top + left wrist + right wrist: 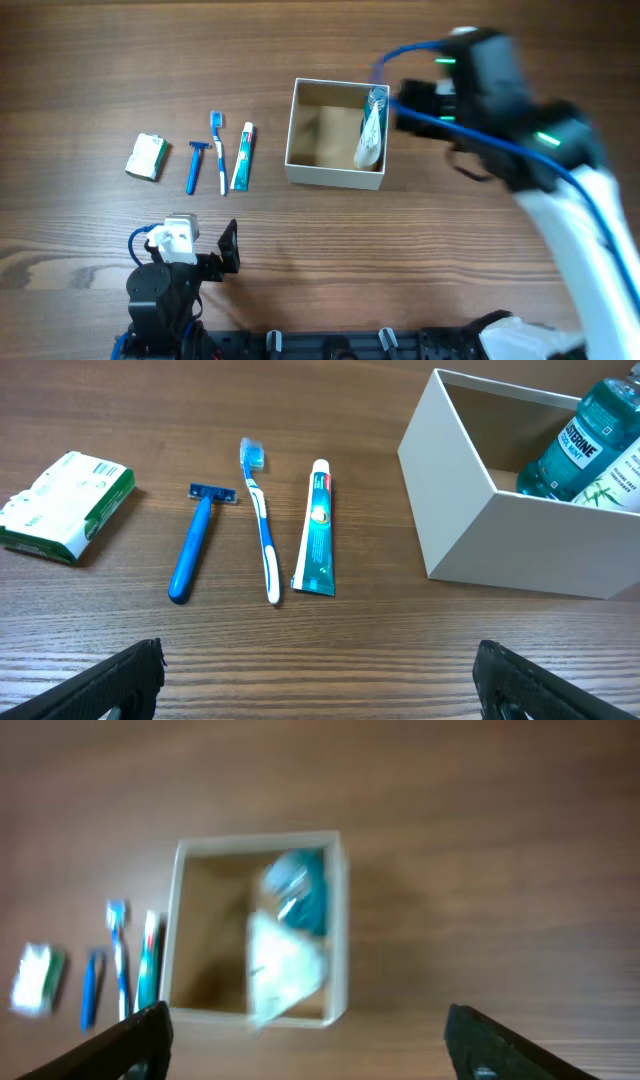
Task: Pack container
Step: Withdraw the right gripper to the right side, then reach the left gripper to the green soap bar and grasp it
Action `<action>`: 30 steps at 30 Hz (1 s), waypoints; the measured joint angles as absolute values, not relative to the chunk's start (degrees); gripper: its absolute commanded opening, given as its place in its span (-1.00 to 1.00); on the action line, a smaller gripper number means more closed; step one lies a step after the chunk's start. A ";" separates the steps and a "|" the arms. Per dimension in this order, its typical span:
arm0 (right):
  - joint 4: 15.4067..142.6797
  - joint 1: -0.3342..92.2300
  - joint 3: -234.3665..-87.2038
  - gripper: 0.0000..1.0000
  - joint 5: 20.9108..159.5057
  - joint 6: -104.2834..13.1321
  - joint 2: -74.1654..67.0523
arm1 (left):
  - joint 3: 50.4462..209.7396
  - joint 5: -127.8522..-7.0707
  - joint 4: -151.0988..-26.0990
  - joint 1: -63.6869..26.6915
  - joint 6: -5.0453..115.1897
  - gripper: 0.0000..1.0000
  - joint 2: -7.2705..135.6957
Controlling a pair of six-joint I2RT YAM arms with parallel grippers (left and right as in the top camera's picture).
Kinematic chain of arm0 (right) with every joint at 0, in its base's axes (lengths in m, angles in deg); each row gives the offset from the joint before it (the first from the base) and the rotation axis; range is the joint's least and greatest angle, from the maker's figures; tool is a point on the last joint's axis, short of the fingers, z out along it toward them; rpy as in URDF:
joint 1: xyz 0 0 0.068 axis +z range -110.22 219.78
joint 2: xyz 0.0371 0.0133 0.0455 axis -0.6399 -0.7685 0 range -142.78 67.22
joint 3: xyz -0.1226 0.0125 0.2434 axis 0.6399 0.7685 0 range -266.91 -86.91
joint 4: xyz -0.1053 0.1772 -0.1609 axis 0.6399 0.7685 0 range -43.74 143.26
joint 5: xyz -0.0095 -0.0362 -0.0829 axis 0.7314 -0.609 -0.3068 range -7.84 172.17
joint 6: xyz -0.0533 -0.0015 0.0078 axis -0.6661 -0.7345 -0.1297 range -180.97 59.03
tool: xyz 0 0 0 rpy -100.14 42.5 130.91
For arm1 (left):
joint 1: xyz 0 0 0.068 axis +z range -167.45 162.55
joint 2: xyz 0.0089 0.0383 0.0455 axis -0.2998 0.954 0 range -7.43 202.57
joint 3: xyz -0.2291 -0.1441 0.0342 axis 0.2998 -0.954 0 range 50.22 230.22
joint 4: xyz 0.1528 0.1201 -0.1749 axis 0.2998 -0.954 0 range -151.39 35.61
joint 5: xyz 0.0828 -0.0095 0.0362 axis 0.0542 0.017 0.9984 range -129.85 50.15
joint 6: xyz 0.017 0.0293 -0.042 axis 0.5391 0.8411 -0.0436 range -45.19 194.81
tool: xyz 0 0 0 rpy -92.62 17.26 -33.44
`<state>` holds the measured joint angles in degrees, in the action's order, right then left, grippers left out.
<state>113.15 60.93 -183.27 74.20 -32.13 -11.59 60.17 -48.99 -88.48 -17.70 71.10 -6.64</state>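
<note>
The right gripper (305,1025) is seen with its two dark fingers spread wide and nothing held between them. It is in motion over the table to the right of the container (335,175), a square, shallow cardboard box, white outside and tan-brown inside, with no lid. The right wrist view is blurred, so finer detail of that side cannot be made out.

The container is set on the brown wooden table (430,270), a little right of the middle and towards the far side. Two items are lodged against its right wall. One is a teal, see-through plastic mouthwash bottle (585,440), leaned into the far right corner. The other is a white soft pack printed with green leaves (620,485), laid just beside it and nearer the front wall. The left half of the box floor is left bare.

The left gripper (318,655) is likewise released, its black fingertips parked far apart and low over the table with nothing gripped. It is kept near the front edge, well apart from the container.

A row of four toiletries is laid out to the left of the box, none of them touched by either gripper. Nearest the box is a white and teal toothpaste tube (318,525), then a blue and white toothbrush (265,530), then a blue plastic razor (195,540). A green and white wrapped soap bar (65,505) is placed farthest left, set apart from the others.
</note>
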 measured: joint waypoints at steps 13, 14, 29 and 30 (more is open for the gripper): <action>114.42 36.82 -183.29 0.99 77.32 -32.53 -9.18 | 60.17 -48.99 -88.35 -17.70 71.10 1.00 -6.64; 114.40 36.82 -183.29 0.99 77.67 -32.53 -9.75 | 60.17 -48.99 -87.78 -17.70 71.10 0.99 -6.64; 114.81 36.84 -183.27 0.99 78.77 -32.53 -14.98 | 65.59 -53.69 -82.51 -17.70 66.82 1.00 -3.16; 114.81 36.84 -183.27 1.00 78.77 -32.53 -15.13 | 67.56 -53.60 -84.15 -17.70 66.43 0.99 -1.54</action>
<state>114.81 36.84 -183.27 78.77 -32.53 -15.13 67.56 -53.60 -84.15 -17.70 66.43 -1.54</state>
